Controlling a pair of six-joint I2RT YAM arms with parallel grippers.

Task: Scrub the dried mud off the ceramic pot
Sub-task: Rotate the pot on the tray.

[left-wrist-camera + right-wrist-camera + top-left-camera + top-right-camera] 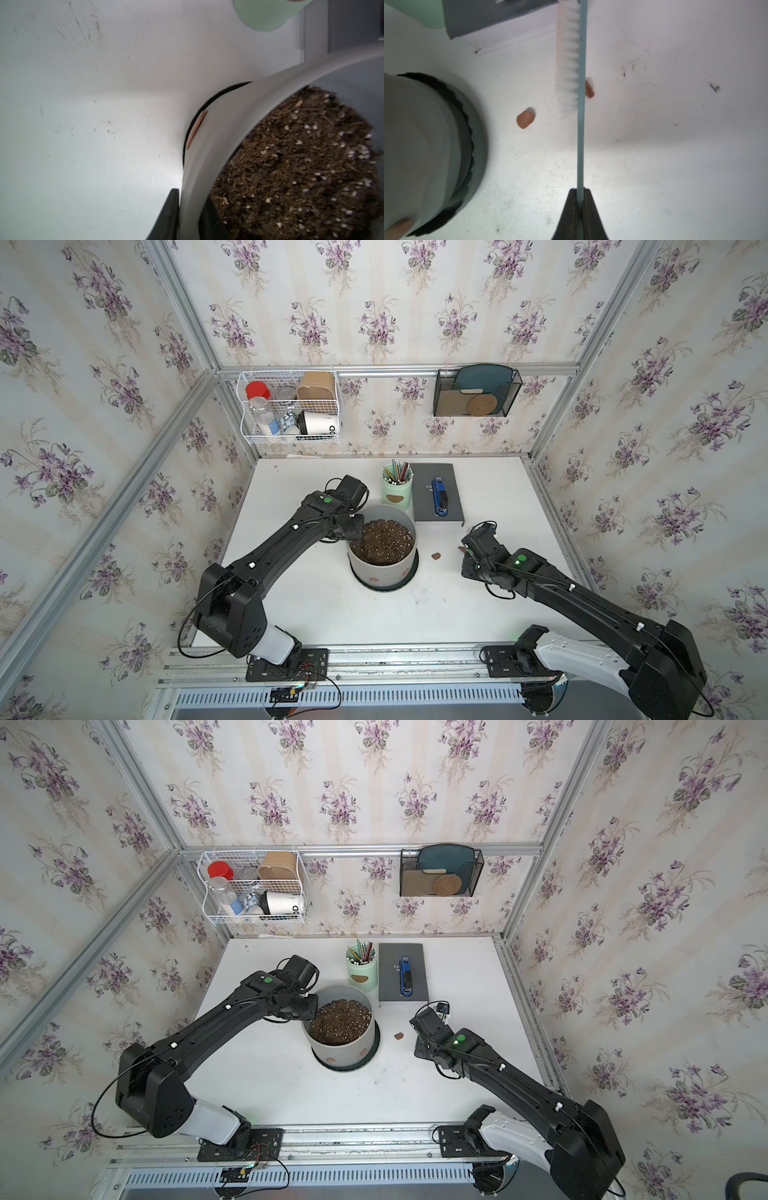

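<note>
The ceramic pot (pixel 382 570), pale grey and filled with dark speckled soil, stands mid-table on a black saucer (pixel 384 587). Flat reddish-brown dried mud (pixel 374 580) sticks to its front wall, and another patch (pixel 196 128) shows edge-on in the left wrist view. My left gripper (pixel 190 195) straddles the pot's far-left rim (pixel 207 145), one finger outside and one inside against the wall. Right of the pot, my right gripper (pixel 580 190) is shut on a brush (pixel 569 62) with a teal handle and white bristles. Two loose mud pieces (pixel 526 119) (pixel 589 89) lie on the table under it.
Behind the pot are a mint cup of pencils (pixel 397 489) and a grey book (pixel 451 489) with a blue stapler (pixel 440 497) on it. A white wire basket (pixel 291 406) and a black mesh holder (pixel 476 391) hang on the back wall.
</note>
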